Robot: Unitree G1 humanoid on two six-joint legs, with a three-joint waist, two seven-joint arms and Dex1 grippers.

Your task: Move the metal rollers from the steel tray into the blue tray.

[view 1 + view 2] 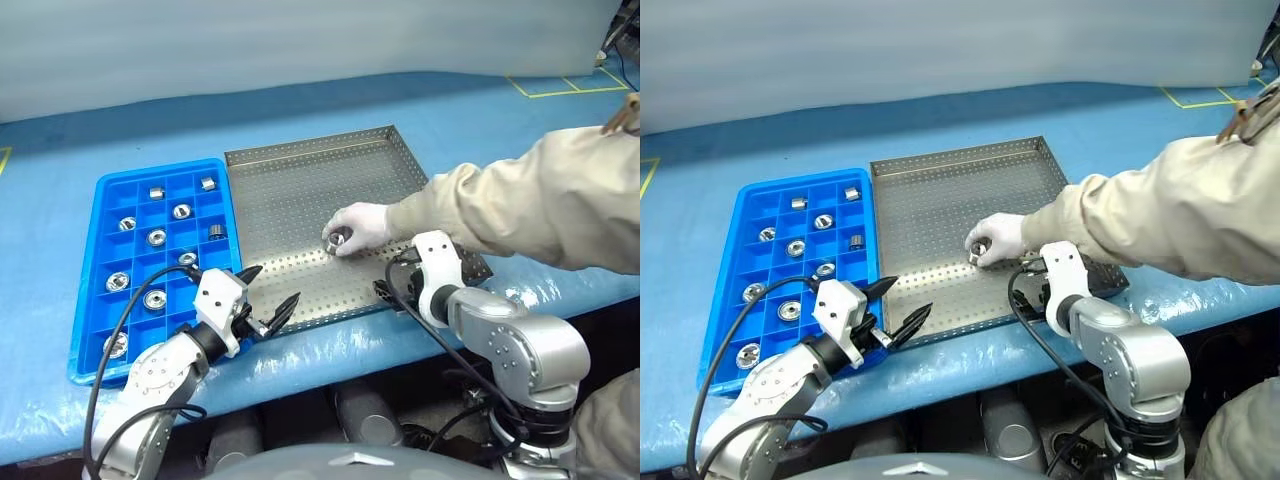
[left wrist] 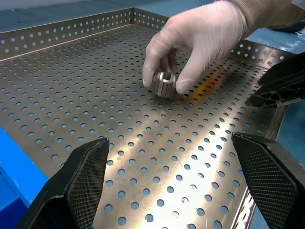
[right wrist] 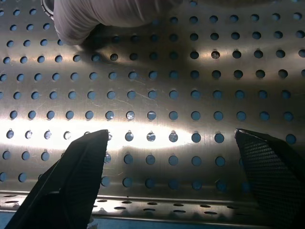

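Filling part of the blue tray at left of frame, ten metal rollers sit in compartments; one roller remains on the steel tray, under a person's gloved hand; left gripper and right gripper stand wide, empty

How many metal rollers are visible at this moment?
11 metal rollers: ten in the blue tray compartments, one each; the eleventh on the steel tray, under a person's gloved hand. The left tool covers some near compartments, so more may be hidden.

blue-covered table, pale wall
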